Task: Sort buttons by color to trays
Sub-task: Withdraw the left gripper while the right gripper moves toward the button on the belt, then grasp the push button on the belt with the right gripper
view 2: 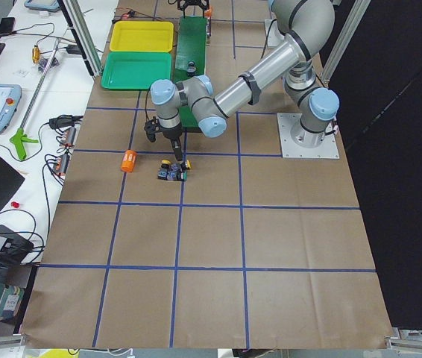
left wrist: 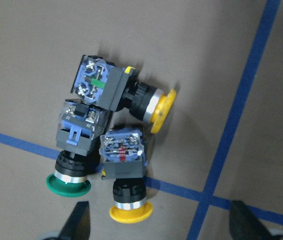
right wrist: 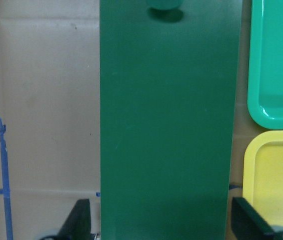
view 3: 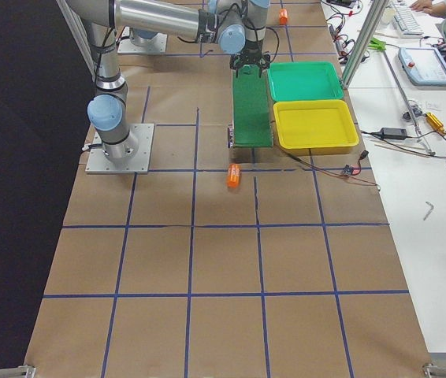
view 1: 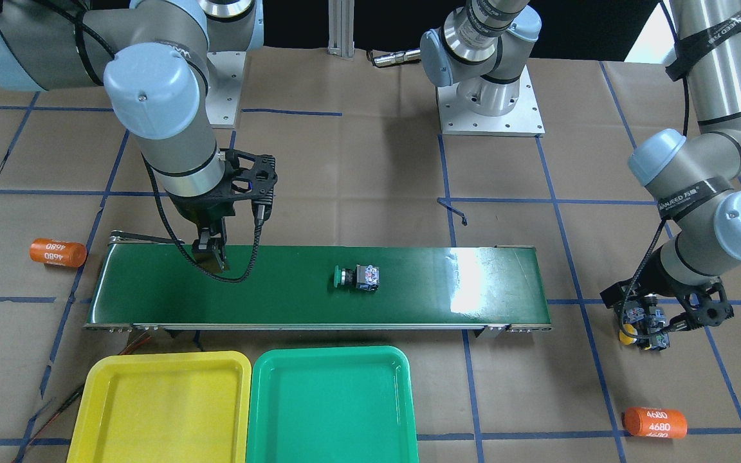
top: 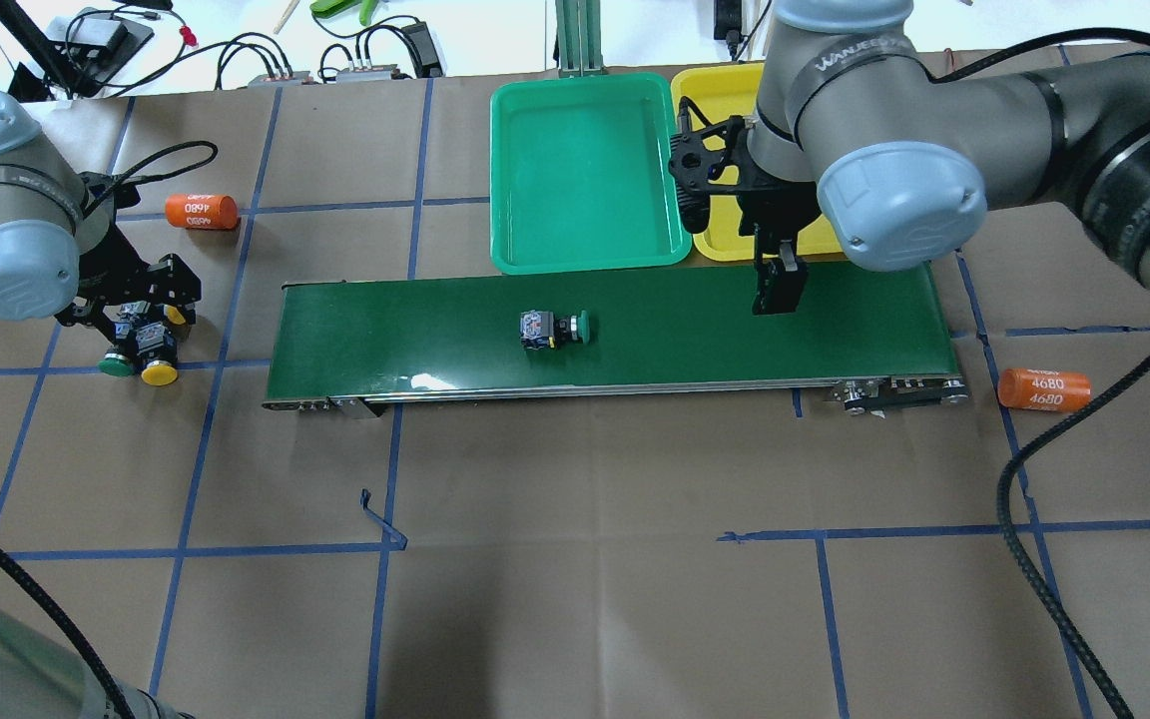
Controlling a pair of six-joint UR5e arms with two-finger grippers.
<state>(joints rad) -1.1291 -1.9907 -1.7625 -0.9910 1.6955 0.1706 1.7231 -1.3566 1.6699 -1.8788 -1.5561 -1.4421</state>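
Directly beneath my left claw [left wrist: 161, 225], fingers spread wide and holding nothing, three buttons [left wrist: 106, 130] lie touching in a huddle, two yellow-capped and one green-capped, near the table's [top: 575, 559] left edge. A fourth button, the green button [top: 555, 328], lies on its side mid-way along the conveyor belt [top: 715, 330]. My right claw [top: 780, 290] hangs open and empty over the belt's right end, beside the bare yellow tray [view 1: 158, 411] and green tray [view 1: 332, 411]. No button is trayed yet, so I judge that my right claw must next grip the belt's button for the green tray, while my left lifts one from the huddle without dragging its neighbours.
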